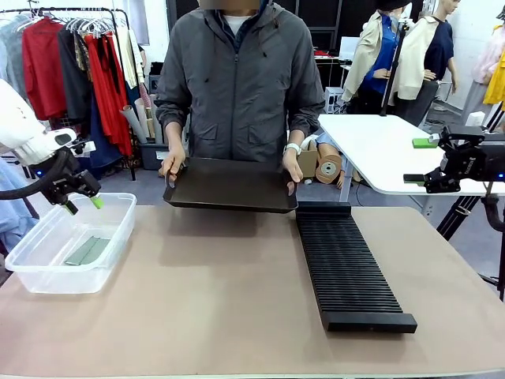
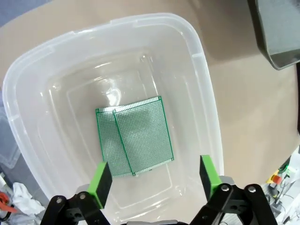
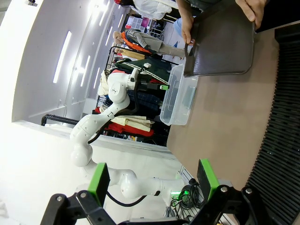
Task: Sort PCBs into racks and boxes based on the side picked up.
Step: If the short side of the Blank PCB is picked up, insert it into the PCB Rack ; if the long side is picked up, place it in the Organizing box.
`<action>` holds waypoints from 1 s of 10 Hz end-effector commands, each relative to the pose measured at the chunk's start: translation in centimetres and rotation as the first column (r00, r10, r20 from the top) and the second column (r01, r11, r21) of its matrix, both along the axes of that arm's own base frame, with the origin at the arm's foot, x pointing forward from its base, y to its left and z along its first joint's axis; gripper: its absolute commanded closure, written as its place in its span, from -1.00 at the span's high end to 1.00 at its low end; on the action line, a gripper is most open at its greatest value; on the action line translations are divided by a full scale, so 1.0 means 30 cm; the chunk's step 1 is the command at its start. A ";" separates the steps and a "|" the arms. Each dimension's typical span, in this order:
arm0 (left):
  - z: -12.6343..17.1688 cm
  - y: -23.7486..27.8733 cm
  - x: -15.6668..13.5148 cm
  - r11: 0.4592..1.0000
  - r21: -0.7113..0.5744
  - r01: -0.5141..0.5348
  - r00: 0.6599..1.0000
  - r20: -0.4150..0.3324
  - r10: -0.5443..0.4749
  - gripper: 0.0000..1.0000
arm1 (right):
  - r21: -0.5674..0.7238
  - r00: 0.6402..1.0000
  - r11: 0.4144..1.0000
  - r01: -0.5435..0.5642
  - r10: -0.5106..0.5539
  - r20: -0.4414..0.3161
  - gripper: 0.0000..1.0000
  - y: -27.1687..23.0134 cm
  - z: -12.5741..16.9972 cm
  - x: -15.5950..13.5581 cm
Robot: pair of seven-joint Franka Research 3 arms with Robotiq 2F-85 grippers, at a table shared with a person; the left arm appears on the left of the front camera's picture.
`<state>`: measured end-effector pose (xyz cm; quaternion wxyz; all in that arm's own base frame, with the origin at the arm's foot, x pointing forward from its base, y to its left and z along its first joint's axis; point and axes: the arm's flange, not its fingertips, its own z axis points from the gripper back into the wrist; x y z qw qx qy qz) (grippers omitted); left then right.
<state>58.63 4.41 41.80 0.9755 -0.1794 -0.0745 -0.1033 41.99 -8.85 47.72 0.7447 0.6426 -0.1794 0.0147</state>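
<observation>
The left gripper (image 2: 154,180) hangs directly above the clear, colourless plastic tub (image 1: 47,272), its black fingers with green pads (image 2: 100,181) spread wide and holding nothing. This placement suits a drop into the tub: the parted jaws frame the boards lying below them.

Two thin green rectangular PCBs (image 2: 135,139) lie flat on the tub floor, side by side and partly overlapping, one edge resting across the other. Both show a dotted, paler green face upward. In the front view they appear as a grey-green patch (image 1: 87,250) near the middle of the tub. The tub stands at the robot's left edge of the tan table (image 1: 213,308), within short reach of the left arm.

The long, narrow black ribbed rack (image 1: 347,264) lies right of centre, its slots running across its length. No board is seen standing in it. It sits well apart from the tub, which keeps the two destinations distinct.

The person at the far side holds one flat black tray (image 1: 230,185) level with both hands (image 1: 172,164), just above the table's far edge. No board is visible on it from here; it probably serves as the supply surface.

The right gripper (image 3: 154,180) is parked off to the right of the table, clear of the work area, fingers apart and empty.

Count: two PCBs, one tub, one rack, one tray, two grippers.
</observation>
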 end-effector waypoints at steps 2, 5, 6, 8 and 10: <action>-0.020 -0.008 -0.004 0.999 0.028 -0.018 1.000 -0.016 0.018 1.00 | -0.005 1.000 1.000 -0.011 0.011 -0.004 1.00 -0.003 0.010 -0.001; -0.018 -0.009 -0.005 1.000 0.024 -0.020 1.000 -0.019 0.021 1.00 | -0.005 1.000 1.000 -0.011 0.011 -0.004 1.00 -0.003 0.010 -0.001; -0.018 -0.008 -0.005 0.999 0.021 -0.024 0.999 -0.020 0.025 1.00 | -0.005 1.000 1.000 -0.011 0.011 -0.004 1.00 -0.003 0.010 -0.001; -0.018 -0.008 -0.003 1.000 0.010 -0.030 0.999 -0.021 0.030 1.00 | -0.005 1.000 1.000 -0.011 0.011 -0.004 1.00 -0.003 0.010 -0.001; 0.008 0.001 -0.004 0.996 -0.071 -0.055 0.998 -0.024 0.054 1.00 | -0.005 1.000 1.000 -0.011 0.011 -0.004 1.00 -0.003 0.010 -0.001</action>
